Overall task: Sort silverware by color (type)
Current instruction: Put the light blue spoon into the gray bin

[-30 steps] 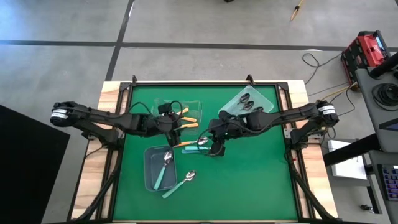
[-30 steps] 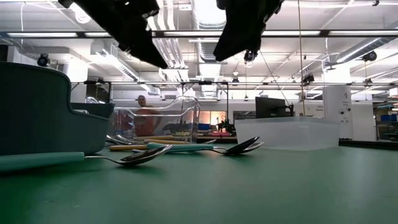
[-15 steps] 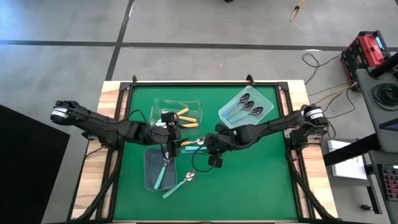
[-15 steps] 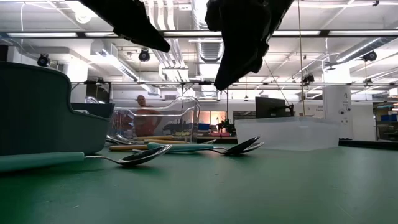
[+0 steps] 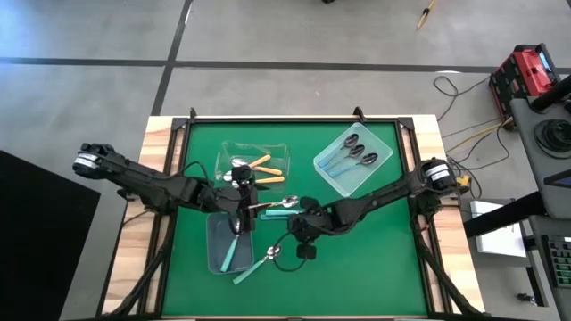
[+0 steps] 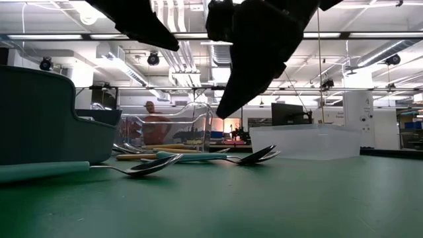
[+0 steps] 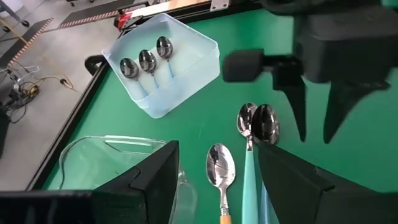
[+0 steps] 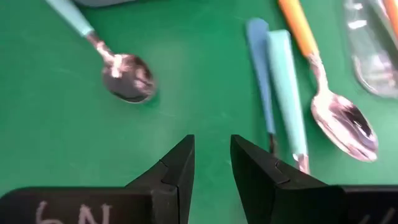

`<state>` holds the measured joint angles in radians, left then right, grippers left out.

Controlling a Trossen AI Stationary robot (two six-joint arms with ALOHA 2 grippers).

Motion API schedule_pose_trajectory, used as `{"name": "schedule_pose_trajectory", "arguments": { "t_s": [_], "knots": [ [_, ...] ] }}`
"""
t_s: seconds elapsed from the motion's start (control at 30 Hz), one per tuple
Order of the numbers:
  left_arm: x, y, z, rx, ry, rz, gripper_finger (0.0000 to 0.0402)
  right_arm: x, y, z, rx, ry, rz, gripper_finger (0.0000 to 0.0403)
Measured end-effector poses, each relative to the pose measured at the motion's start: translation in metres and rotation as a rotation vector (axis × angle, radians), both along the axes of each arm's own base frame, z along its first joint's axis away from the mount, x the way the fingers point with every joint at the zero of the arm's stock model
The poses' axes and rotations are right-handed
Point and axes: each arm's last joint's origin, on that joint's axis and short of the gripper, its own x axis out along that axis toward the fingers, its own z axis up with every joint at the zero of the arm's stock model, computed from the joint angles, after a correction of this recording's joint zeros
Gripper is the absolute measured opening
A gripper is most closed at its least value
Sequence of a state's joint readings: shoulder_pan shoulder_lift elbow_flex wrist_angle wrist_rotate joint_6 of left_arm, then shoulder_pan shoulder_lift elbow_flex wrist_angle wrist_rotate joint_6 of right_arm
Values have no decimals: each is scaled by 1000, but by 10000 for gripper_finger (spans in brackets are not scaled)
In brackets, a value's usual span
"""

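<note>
Three spoons lie side by side on the green mat in mid-table: an orange-handled spoon (image 8: 336, 115), a teal-handled spoon (image 8: 287, 93) and a blue-handled spoon (image 8: 258, 56). Another teal spoon (image 8: 124, 78) lies nearer the front, beside the grey bin (image 5: 214, 234). My right gripper (image 8: 211, 163) hangs open just above the mat, between that teal spoon and the three, with nothing between its fingers. My left gripper (image 7: 217, 186) is open and empty, raised over the grey bin's far end (image 5: 239, 212).
A clear bin (image 5: 225, 153) at the back left holds orange-handled spoons. A second clear bin (image 7: 186, 37) at the back right holds three blue-handled spoons. The grey bin holds a teal spoon (image 5: 234, 245). Open mat lies at the front right.
My right gripper has come down and toward the table's near edge, from over the three middle spoons to low over the mat just in front of them. My left gripper has swung from the clear bin with orange spoons toward the near edge, over the grey bin. No spoon has moved.
</note>
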<state>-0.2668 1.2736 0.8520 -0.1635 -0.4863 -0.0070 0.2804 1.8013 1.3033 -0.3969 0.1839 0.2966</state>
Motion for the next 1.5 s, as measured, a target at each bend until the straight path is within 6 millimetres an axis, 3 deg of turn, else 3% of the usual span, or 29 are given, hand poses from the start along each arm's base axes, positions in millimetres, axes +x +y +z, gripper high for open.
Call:
{"name": "schedule_pose_trajectory", "arguments": {
  "t_s": [0.23, 0.47, 0.97, 1.17, 1.33, 1.5],
  "knots": [
    [1, 0, 2, -113, -57, 87, 201, 18, 16, -11, -3, -147, 81, 96],
    [-1, -8, 3, -181, -75, 93, 201, 32, 25, -23, 15, -264, 107, 126],
    [-12, -44, 5, -221, -103, 1, 201, 41, 51, -55, 45, -343, 151, 187],
    [-12, -46, 6, -228, -121, -7, 201, 48, 53, -61, 22, -393, 182, 189],
    [-12, -46, 7, -224, -123, -9, 201, 65, 60, -71, -8, -399, 213, 189],
    [-12, -46, 7, -223, -123, -9, 201, 75, 62, -77, -62, -300, 246, 189]
  ]
}}
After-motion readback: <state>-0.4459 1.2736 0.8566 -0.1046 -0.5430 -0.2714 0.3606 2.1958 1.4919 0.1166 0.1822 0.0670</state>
